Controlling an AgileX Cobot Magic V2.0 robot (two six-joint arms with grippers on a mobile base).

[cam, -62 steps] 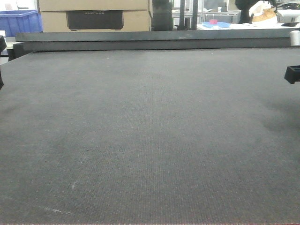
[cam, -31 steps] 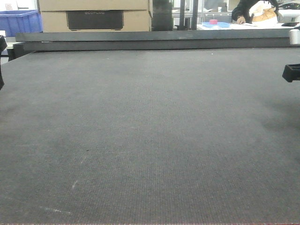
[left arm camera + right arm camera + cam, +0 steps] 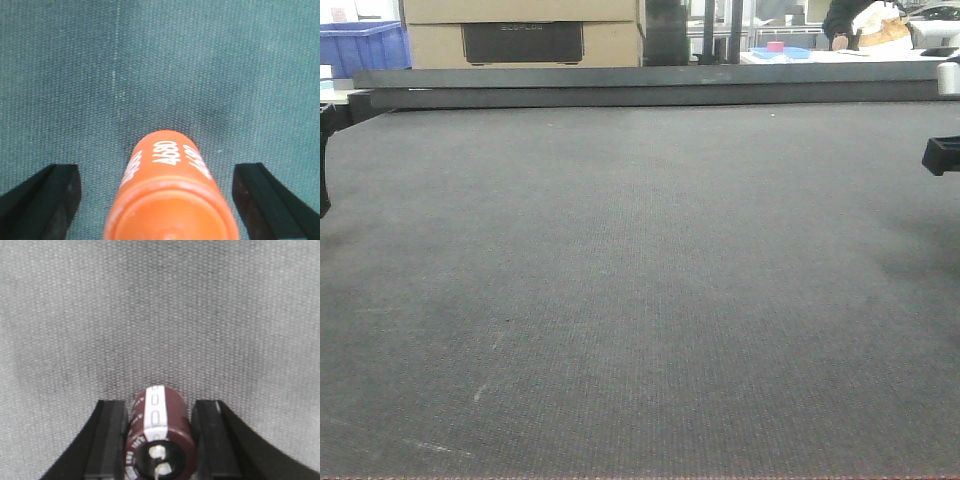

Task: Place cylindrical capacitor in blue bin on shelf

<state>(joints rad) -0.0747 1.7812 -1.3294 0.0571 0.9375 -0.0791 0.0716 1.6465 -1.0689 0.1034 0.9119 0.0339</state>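
My right gripper (image 3: 158,402) is shut on the cylindrical capacitor (image 3: 161,422), a brown can with a white stripe, its terminal end facing the camera, held above the mat. In the front view only a black part of the right gripper (image 3: 942,155) shows at the right edge. My left gripper (image 3: 157,172) is open, its fingers (image 3: 60,192) wide apart on either side of an orange cylinder (image 3: 170,205) marked 4680, with a gap on the left. The left gripper is a sliver at the left edge of the front view (image 3: 324,160). The steel shelf is out of view. A blue bin (image 3: 360,45) stands far back left.
The dark grey mat-covered table (image 3: 640,280) fills the front view. A dark raised rail (image 3: 650,85) runs along its far edge. Behind it are cardboard boxes (image 3: 520,35) and a person at a far bench (image 3: 845,25). A silver cylinder (image 3: 949,78) stands at the right edge.
The black part of my right gripper has shifted slightly up and left. The sliver of my left arm has shifted a little lower. The person in the background has moved.
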